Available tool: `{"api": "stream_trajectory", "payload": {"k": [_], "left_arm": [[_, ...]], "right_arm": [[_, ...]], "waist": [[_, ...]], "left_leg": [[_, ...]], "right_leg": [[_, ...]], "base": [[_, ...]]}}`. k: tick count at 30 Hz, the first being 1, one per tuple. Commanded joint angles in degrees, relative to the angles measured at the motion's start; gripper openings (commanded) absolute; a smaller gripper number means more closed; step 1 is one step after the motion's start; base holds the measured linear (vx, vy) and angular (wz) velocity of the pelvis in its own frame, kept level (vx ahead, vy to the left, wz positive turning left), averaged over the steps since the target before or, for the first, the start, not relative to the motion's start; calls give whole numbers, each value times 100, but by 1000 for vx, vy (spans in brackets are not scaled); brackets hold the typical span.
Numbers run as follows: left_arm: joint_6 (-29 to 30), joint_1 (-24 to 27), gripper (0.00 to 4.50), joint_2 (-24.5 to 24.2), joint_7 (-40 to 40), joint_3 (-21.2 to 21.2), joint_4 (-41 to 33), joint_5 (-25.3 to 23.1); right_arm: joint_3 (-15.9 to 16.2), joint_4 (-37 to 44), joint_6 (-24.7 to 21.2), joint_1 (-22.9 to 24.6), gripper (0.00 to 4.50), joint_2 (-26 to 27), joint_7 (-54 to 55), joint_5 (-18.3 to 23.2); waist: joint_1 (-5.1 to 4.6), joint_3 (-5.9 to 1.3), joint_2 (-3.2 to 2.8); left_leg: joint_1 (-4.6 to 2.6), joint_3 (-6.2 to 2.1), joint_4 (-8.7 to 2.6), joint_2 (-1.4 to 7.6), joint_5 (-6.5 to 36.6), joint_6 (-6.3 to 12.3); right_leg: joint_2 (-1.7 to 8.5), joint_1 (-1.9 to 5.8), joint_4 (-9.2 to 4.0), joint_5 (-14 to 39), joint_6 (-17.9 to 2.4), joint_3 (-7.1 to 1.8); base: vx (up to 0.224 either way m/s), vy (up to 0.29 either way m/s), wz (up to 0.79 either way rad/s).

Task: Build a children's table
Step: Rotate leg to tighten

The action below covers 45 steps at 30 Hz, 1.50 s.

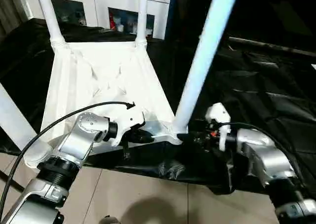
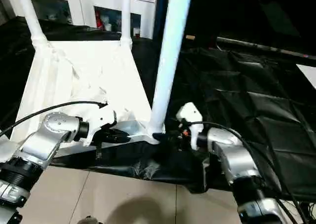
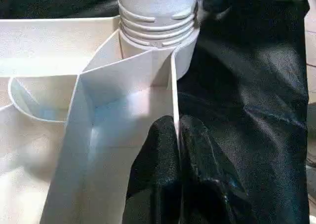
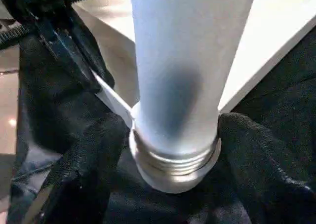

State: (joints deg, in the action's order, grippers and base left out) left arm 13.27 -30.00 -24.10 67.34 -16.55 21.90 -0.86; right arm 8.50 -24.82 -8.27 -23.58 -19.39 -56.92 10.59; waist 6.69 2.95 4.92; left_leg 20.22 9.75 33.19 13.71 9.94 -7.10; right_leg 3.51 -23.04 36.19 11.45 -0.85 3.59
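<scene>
The children's table lies upside down: its white ribbed tabletop rests on the black cloth with white legs standing up from its corners. My left gripper is shut on the thin rim wall of the tabletop, close to the near right corner socket. The near right leg rises from that socket. My right gripper is open, its black fingers flanking the leg's threaded base. Two far legs stand upright, and another leg shows at the near left.
The black-draped work table stretches away to the right. White cabinets stand behind it. Tiled floor lies below the table's near edge. A black cable loops over my left forearm.
</scene>
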Motion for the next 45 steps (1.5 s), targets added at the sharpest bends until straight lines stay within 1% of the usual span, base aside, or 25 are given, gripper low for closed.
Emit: {"api": "stream_trajectory", "payload": {"k": [1,2,5,7,12,17,19,21,23,25,26,27,29,31,32,33,34,36,38,39,40,41,43,44,45], "left_arm": [[-42,-20,0,210,117,-101,-219,248],[-35,-20,0,211,111,-97,-216,248],[-28,-16,0,206,113,-92,-217,251],[-34,-14,0,200,114,-92,-211,246],[-18,-11,0,188,114,-92,-203,230],[-4,-16,0,176,86,-85,-171,202],[69,-38,0,239,-132,-34,-69,144],[192,-112,0,409,-523,54,120,73],[216,-275,0,709,-1114,120,440,-71],[278,-328,0,807,-1289,154,524,-91],[312,-521,0,1088,-1760,214,831,-162],[332,-634,0,1248,-2010,233,1003,-203],[409,-848,0,1549,-2472,284,1326,-241],[399,-933,0,1643,-2657,285,1450,-283],[412,-1040,0,1761,-2904,305,1610,-348],[403,-1197,0,1919,-3211,310,1817,-466],[403,-1197,0,1919,-3211,310,1817,-466],[406,-1246,0,1964,-3290,301,1851,-515],[319,-1232,0,1923,-3179,301,1838,-511],[282,-1224,0,1899,-3104,298,1844,-490],[233,-1198,0,1861,-2993,288,1819,-462],[233,-1198,0,1861,-2993,288,1819,-462],[42,-1037,0,1637,-2466,229,1612,-330],[12,-951,0,1481,-2178,210,1500,-286],[-2,-939,0,1459,-2131,206,1484,-281]], "right_arm": [[37,-117,36,-101,313,68,65,-36],[32,-100,8,-111,295,76,74,-8],[55,-85,22,-92,291,70,65,-25],[76,-107,56,-82,262,65,67,-58],[126,-341,268,-84,239,87,59,-200],[146,-468,340,-92,219,126,193,-273],[94,-631,385,-93,214,215,469,-334],[-42,-826,390,-96,212,359,880,-349],[-379,-1000,172,-117,210,686,1579,-174],[-432,-1011,124,-115,209,764,1730,-147],[-436,-980,14,-96,208,985,2082,-178],[-422,-961,-30,-87,208,1122,2291,-210],[-445,-976,-99,-124,207,1441,2785,-246],[-497,-986,-171,-158,207,1591,3016,-222],[-529,-979,-247,-215,206,1794,3267,-211],[-518,-975,-314,-315,206,2026,3520,-253],[-518,-975,-314,-315,205,2026,3520,-253],[-439,-994,-265,-392,204,2059,3544,-347],[-512,-964,-288,-455,204,2054,3385,-217],[-542,-928,-261,-450,204,2057,3308,-166],[-558,-874,-246,-433,204,2038,3200,-116],[-558,-874,-246,-433,204,2038,3200,-116],[-562,-720,-186,-356,271,1826,2718,20],[-539,-669,-176,-313,273,1645,2413,17],[-534,-664,-175,-309,280,1622,2376,13]], "waist": [[-22,-350,5],[-23,-351,9],[-7,-359,-12],[-5,-356,-6],[-10,-352,-14],[-26,-350,-29],[-35,-347,-35],[-69,-317,-44],[-81,-308,-26],[-77,-325,-10],[-80,-314,-53],[-86,-316,-49],[-72,-332,-41],[-62,-335,-46],[-63,-341,-42],[-60,-339,-47],[-67,-338,-52],[-62,-347,-54],[-61,-348,-23],[-62,-349,-34],[-65,-343,-9],[-61,-343,-15],[-63,-348,-7],[-62,-345,19],[-59,-342,13]], "left_leg": [[-13,72,-348,-31,825,115],[-18,71,-348,-27,815,120],[-15,75,-342,-26,686,155],[-16,77,-343,-30,730,151],[-18,75,-345,-30,836,120],[-22,73,-348,-31,868,116],[-28,73,-354,-28,939,91],[-35,66,-378,-30,1166,10],[-59,58,-383,-38,1337,-65],[-39,47,-380,-36,1269,-75],[-71,61,-375,-41,1306,-59],[-84,73,-366,-44,1323,-51],[-74,64,-367,-49,1240,-85],[-63,57,-372,-58,1271,-74],[-52,51,-372,-60,1267,-61],[-58,53,-376,-60,1289,-58],[-62,57,-376,-65,1286,-61],[-40,43,-382,-57,1270,-58],[-24,46,-380,-61,1237,-21],[-22,46,-382,-60,1212,-4],[-27,53,-381,-58,1230,14],[-22,50,-379,-61,1230,20],[1,46,-383,-64,1182,58],[6,51,-379,-53,1195,108],[4,53,-376,-53,1190,129]], "right_leg": [[374,284,-418,877,-977,-253],[372,286,-413,842,-986,-253],[363,300,-377,509,-1033,-255],[365,304,-384,540,-1035,-254],[371,302,-408,766,-987,-258],[363,297,-406,718,-1017,-256],[365,292,-419,816,-1008,-256],[365,270,-463,1198,-955,-248],[385,251,-534,1809,-784,-253],[392,275,-532,1826,-722,-253],[374,229,-557,1847,-701,-261],[376,209,-566,1839,-703,-272],[363,226,-536,1646,-738,-270],[373,236,-548,1755,-671,-267],[377,250,-547,1763,-648,-262],[379,233,-563,1814,-600,-265],[366,223,-564,1811,-584,-268],[382,242,-558,1759,-564,-260],[386,256,-557,1698,-537,-258],[382,253,-549,1642,-542,-260],[381,245,-556,1652,-545,-259],[388,251,-554,1669,-546,-260],[395,269,-555,1696,-522,-258],[394,273,-556,1641,-532,-256],[391,266,-552,1623,-534,-258]], "base": [[0,0,0],[0,0,0],[0,0,0],[0,0,0],[0,0,0],[0,0,0],[0,0,0],[0,0,0],[0,0,0],[0,0,0],[0,0,0],[0,0,0],[0,0,0],[0,0,0],[0,0,0],[0,0,0],[0,0,0],[0,0,0],[0,0,0],[0,0,0],[0,0,0],[0,0,0],[0,0,0],[0,0,0],[0,0,0]]}}
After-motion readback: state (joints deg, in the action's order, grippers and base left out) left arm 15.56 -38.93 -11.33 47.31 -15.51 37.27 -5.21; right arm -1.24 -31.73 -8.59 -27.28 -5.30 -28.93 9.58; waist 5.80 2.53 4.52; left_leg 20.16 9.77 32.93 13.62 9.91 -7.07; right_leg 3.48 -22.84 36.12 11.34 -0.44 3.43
